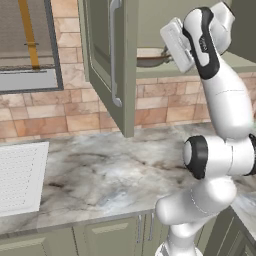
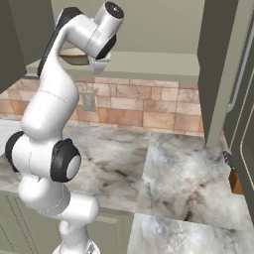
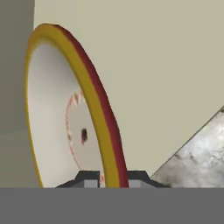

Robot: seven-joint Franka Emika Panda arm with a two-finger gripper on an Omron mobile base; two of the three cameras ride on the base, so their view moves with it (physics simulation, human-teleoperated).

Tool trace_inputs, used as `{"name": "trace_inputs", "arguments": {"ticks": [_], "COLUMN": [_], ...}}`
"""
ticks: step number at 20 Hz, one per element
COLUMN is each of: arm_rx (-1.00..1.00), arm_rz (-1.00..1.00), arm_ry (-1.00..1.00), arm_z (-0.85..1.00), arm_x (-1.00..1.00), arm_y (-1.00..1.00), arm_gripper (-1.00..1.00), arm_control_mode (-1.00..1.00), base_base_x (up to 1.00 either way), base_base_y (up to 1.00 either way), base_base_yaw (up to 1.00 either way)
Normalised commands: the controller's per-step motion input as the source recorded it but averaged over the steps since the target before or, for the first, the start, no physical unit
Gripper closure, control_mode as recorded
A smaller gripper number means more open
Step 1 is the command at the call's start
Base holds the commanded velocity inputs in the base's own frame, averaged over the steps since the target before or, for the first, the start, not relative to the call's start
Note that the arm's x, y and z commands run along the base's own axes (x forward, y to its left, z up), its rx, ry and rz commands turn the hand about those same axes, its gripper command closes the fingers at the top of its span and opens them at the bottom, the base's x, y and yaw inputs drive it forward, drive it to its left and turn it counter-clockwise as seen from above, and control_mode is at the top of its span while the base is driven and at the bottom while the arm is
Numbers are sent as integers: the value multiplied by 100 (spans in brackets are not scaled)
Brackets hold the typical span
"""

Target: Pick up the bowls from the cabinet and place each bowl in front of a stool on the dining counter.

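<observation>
Two dark fingertips (image 3: 89,179) meet us first in the hand view, pinched together on the rim of a bowl (image 3: 52,113), one tip on each side of its yellow edge. We see the gripper (image 3: 113,179) clamped on that rim, the bowl standing edge-on to the camera, pale inside with a ring of reddish marks and a dark spot at its middle, red on the outer wall. Behind it we see the plain cream back wall of the cabinet (image 3: 166,65) and, in the lower right corner, a wedge of veined marble counter (image 3: 201,157). From the left base view we follow the white arm (image 1: 225,100) as it rises from the lower right, bends at a dark elbow joint and reaches up to the shelf, its hand turned toward the opening beside the open cabinet door (image 1: 112,60) with the long silver handle (image 1: 116,50). Just past the hand a brownish-rimmed bowl (image 1: 150,57) shows on the shelf (image 1: 240,65). In the right base view the arm climbs from the lower left and folds over at the top, the hand pointing down toward the same shelf edge, where the bowl peeks out behind the wrist. Beyond, a brick backsplash (image 2: 149,106) runs under the cabinet.
</observation>
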Motion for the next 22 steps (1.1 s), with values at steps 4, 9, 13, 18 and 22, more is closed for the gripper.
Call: {"name": "trace_inputs", "arguments": {"ticks": [4,9,13,18,22], "arm_rx": [0,0,0,0,0], "arm_rz": [-7,-6,-4,-3,-3], "arm_ry": [-11,-1,-11,-1,-2], "arm_z": [0,0,0,1,-10], "arm_x": [-100,-100,-100,-99,-80], "arm_y": [-59,-32,-14,-8,-15], "arm_gripper": [100,100,100,100,100], "arm_control_mode": [-100,-100,-100,-100,-100], "base_base_x": [0,0,0,0,0], "base_base_y": [0,0,0,0,0], "base_base_yaw": [0,0,0,0,0]}}
